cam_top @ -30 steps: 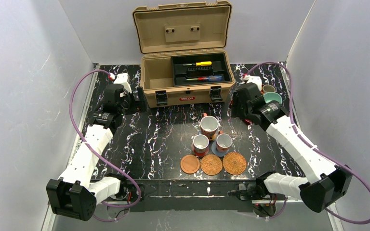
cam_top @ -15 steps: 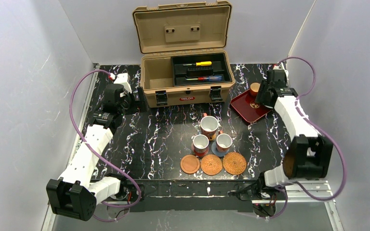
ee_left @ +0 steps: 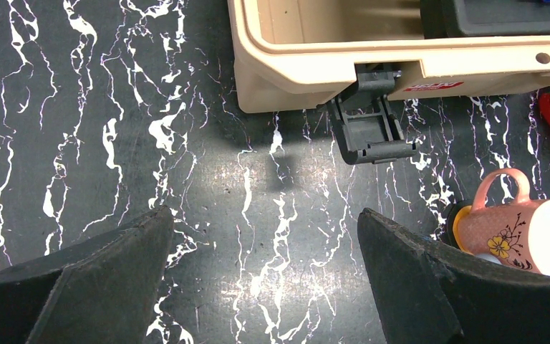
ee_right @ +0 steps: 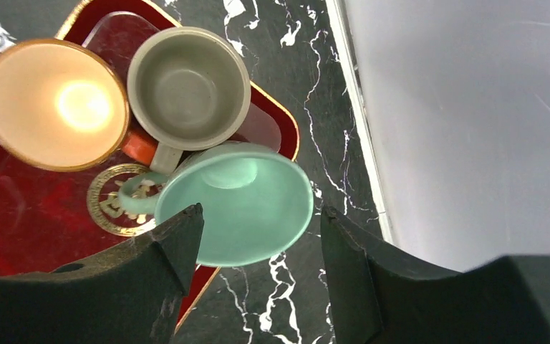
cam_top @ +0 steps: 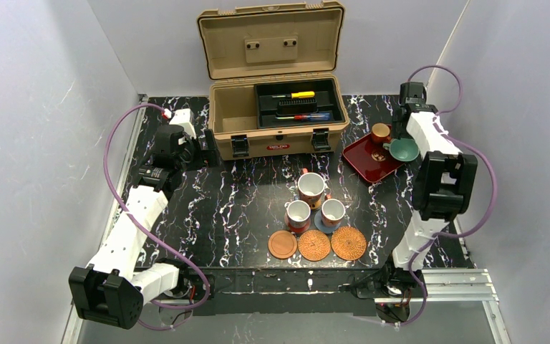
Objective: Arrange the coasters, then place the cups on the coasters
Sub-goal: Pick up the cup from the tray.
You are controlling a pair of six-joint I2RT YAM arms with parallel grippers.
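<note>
Cups (ee_right: 188, 87) remain to be fetched: the right claw (ee_right: 258, 218), part-spread, nears the teal cup (ee_right: 233, 204) at the edge of the red tray (ee_right: 36, 229), pinch not clear, so next comes a sure lift to a bare coaster (cam_top: 348, 243); the left claw (ee_left: 265, 222) gapes empty.

**A robotics lab bench**

Two white robot arms, the left arm (cam_top: 134, 208) and the right arm (cam_top: 440, 183), are bolted at the near edge of a black marble-patterned table (cam_top: 236, 193), with purple cables (cam_top: 106, 159) looping off them. Plain pale panels (cam_top: 36, 129) box the table in on three sides. An open tan toolbox (cam_top: 279, 136) with screwdrivers (cam_top: 293, 94) inside sits at the back, while cups (cam_top: 311, 188) and coasters (cam_top: 314, 245) stand on the tabletop like props on a stage.
</note>
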